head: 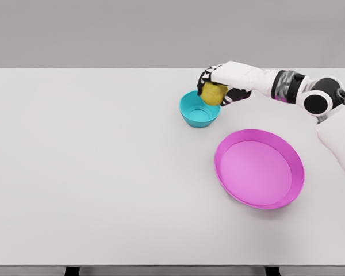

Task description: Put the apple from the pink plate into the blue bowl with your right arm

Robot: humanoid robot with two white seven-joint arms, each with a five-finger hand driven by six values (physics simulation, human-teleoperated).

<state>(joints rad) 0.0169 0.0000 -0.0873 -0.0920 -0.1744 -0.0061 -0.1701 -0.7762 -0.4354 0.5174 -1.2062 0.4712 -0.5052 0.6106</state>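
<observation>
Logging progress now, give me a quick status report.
Right hand shut on apple, over blue bowl rim. Pink plate empty. Left arm unseen. Nothing blocking.

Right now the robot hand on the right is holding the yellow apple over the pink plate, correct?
Not quite. The head view shows the right robot hand holding the yellow apple over the blue bowl's rim, not the pink plate, which sits empty nearer the camera.

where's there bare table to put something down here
The table's whole left half, left of the blue bowl, is bare, as is the front strip below the pink plate. It is crowded around the bowl, where the right hand holds the apple.
</observation>
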